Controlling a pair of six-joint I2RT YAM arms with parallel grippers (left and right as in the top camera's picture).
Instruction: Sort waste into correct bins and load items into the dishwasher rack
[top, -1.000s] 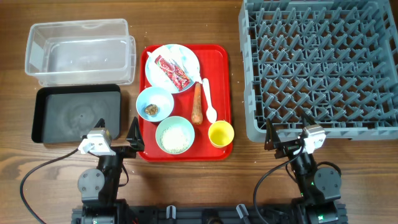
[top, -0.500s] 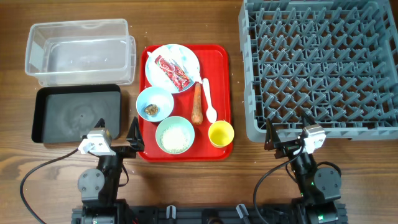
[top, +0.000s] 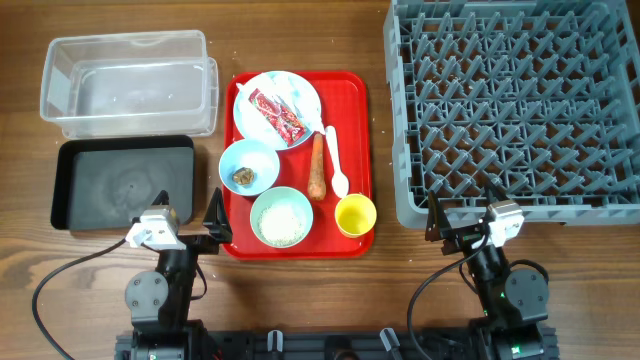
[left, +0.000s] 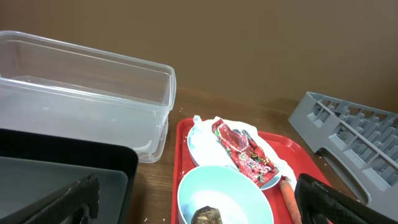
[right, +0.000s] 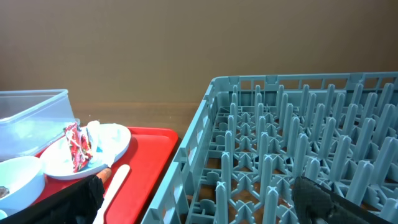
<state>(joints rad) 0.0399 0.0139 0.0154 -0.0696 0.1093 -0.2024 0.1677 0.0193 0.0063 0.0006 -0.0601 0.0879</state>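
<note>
Desk, taking 12 o'clock as the far edge in the overhead view.

Left end effector: at 7 o'clock on the desk, fingers spread wide, nothing between them. It sits just off the near left corner of the red tray.

Right end effector: at 5 o'clock, fingers likewise spread wide and holding nothing, just short of the near edge of the dishwasher rack.

The dishwasher rack fills the 1 to 3 o'clock area; no item stands among its pegs.

Bins: clear plastic tub at 10 o'clock, black tray directly nearer at 8 o'clock, the two almost touching.

The red tray lies at centre and carries:
- pale blue plate at its 11 o'clock, with the red snack wrapper lying on it over crumpled white paper;
- a bowl at 9 o'clock with a small brown food scrap inside;
- a second bowl at 7 o'clock holding white rice;
- carrot at centre, lengthwise, with the white spoon just beside it on the right;
- yellow cup upright at 5 o'clock.
</note>
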